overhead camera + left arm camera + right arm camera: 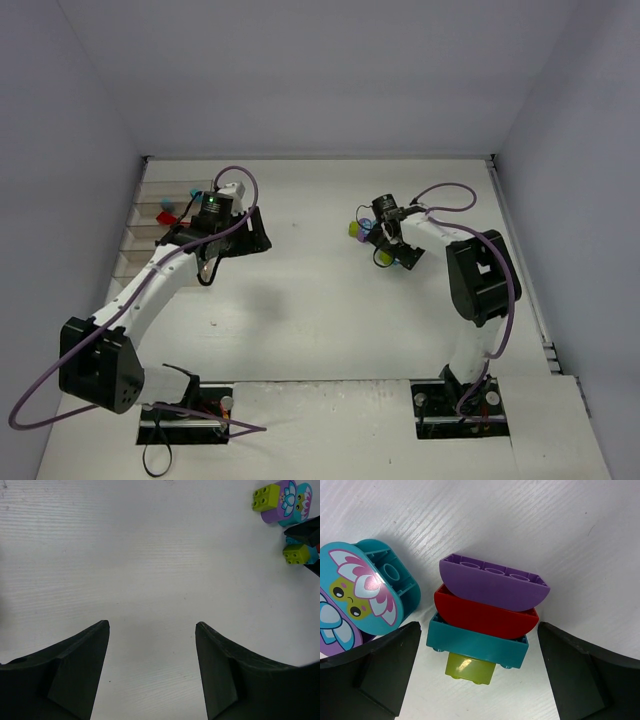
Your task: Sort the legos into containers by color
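Note:
A stack of legos lies on its side on the white table: purple [492,582], red [485,615], teal [477,645] and lime [470,667]. My right gripper [479,630] is open and straddles this stack, with a small gap on each side. A cyan brick with a flower face [370,587] lies just left of it. From above, the right gripper [378,245] sits among these legos [355,229]. My left gripper [152,625] is open over bare table and holds nothing. From above, the left gripper [252,232] is beside the clear containers [140,215].
The containers hold a cyan brick [166,206] and a red brick [193,192]. The left wrist view shows the lego cluster far off: a lime brick [265,497], the flower brick [290,500] and another lime brick [296,554]. Walls close in the table on three sides.

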Action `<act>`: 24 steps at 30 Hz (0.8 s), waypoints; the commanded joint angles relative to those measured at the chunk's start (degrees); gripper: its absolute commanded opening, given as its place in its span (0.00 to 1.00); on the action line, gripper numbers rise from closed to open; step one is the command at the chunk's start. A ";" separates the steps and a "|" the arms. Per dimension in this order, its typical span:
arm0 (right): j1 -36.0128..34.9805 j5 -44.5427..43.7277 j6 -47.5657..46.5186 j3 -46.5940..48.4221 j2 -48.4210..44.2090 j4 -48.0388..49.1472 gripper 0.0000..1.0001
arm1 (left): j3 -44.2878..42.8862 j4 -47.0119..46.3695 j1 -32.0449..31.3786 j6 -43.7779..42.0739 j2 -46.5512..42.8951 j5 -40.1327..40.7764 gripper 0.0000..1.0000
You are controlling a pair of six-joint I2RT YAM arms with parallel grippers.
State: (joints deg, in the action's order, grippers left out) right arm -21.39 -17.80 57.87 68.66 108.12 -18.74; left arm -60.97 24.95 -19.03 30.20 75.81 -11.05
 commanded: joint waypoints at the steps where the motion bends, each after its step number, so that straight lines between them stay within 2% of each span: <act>1: 0.38 -2.94 2.43 2.09 0.69 -1.12 1.00 | -0.90 -3.15 -0.22 0.39 0.04 -0.90 0.63; 5: 0.64 -2.85 3.83 1.56 1.13 -1.12 0.96 | -0.73 -3.33 -0.22 0.48 0.48 -1.17 0.63; 11: 0.64 -2.41 3.92 1.04 1.57 -1.03 0.79 | -0.64 -3.77 -0.22 0.22 0.65 -1.70 0.63; 14: 0.56 -1.97 2.61 0.33 0.96 -0.77 0.62 | -0.90 -3.77 -0.22 0.13 0.48 -1.70 0.63; 15: 0.38 -1.97 1.38 -0.19 0.17 -0.33 0.48 | -0.99 -3.86 -0.22 0.04 0.48 -1.70 0.63; 17: 0.12 -1.89 -0.55 -0.81 -0.71 0.72 0.31 | -1.08 -3.94 -0.22 0.04 0.57 -1.70 0.63; 18: -0.06 -1.28 -2.39 -1.60 -1.84 1.77 0.17 | -1.43 -3.94 -0.13 0.04 0.65 -1.87 0.63; 20: -0.32 1.43 -8.10 -2.21 -3.17 5.02 0.00 | -1.78 -3.94 -0.22 0.04 0.83 -2.31 0.63; 24: -2.25 11.19 -23.38 -5.90 -10.88 17.90 0.00 | -3.53 -3.77 -0.22 0.13 0.74 -4.24 0.63</act>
State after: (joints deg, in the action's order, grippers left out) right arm -21.78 -14.13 46.87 64.12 105.10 -11.35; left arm -60.95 23.79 -19.03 30.24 77.10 -13.30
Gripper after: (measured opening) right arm 0.630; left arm 0.632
